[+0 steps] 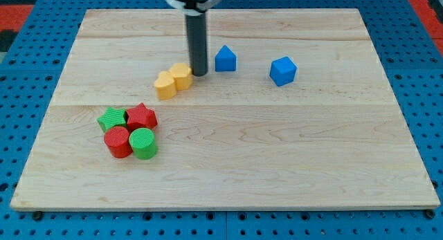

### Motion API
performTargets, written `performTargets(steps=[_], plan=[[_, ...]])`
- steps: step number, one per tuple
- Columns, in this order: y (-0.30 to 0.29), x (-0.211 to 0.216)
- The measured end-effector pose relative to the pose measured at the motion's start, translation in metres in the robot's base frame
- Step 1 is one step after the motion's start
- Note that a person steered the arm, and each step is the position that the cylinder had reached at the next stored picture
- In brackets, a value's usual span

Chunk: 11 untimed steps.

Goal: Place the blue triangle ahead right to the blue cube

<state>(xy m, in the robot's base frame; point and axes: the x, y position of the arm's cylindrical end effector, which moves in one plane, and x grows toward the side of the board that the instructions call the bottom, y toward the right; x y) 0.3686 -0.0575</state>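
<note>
The blue triangle (pixel 225 59) sits on the wooden board (pixel 277 143) near the view's top centre. The blue cube (pixel 283 70) lies to its right, a gap apart. My tip (pixel 199 74) rests on the board just left of the blue triangle, close to it, and right beside the right-hand yellow block (pixel 182 75). I cannot tell whether the tip touches either block.
A second yellow block (pixel 165 85) touches the first on its lower left. At the view's left a cluster holds a green star-like block (pixel 111 119), a red star (pixel 142 116), a red cylinder (pixel 118 142) and a green cylinder (pixel 143 143). Blue pegboard surrounds the board.
</note>
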Motion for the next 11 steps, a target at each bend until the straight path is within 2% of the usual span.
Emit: performTargets(steps=[3,4,5,7,9,11], plan=[[-0.047,-0.005],[-0.039,-0.005],[0.009,-0.021],[0.073,-0.020],[0.168,-0.032],[0.201,-0.035]])
